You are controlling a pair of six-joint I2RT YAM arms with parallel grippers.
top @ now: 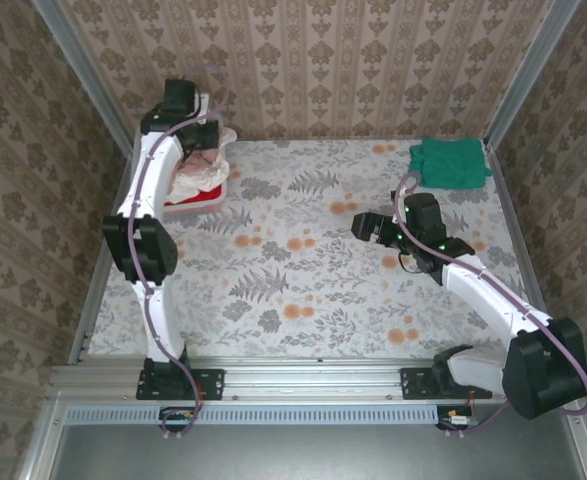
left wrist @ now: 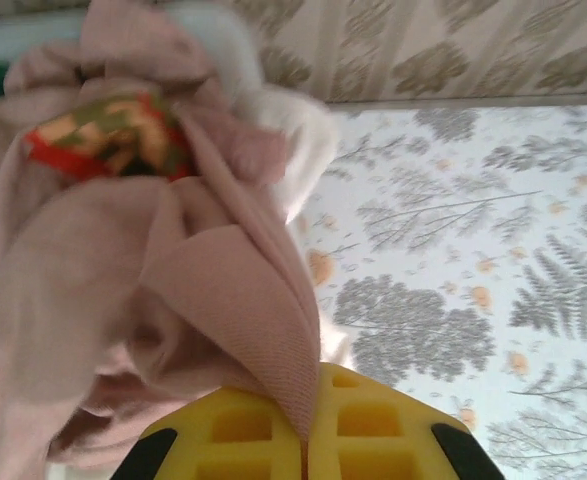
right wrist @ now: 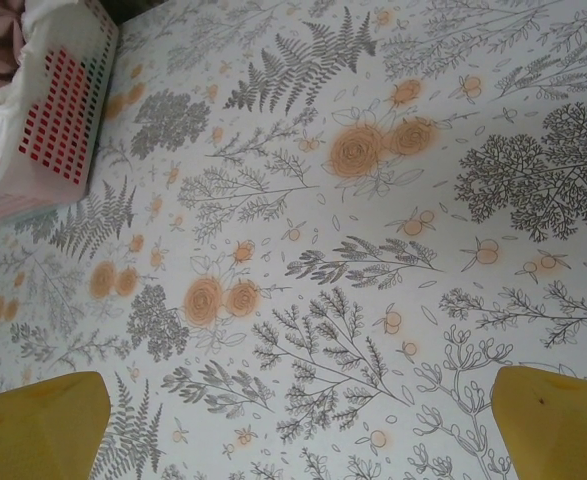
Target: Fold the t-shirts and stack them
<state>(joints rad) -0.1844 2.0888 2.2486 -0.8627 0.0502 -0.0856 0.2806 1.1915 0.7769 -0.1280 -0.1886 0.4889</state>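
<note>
left gripper is clamped on the dusty-pink t-shirt, with a fold pinched between my yellow fingers, up above the white basket at far left. right gripper has jaws wide apart over the floral table. teal t-shirt lies in the far right corner.

Robot lab cell, staged as domestic room: aluminium frame, damask wallpaper panels beyond the right gripper, fern-and-flower table cover beneath it, mounting rail behind it.
</note>
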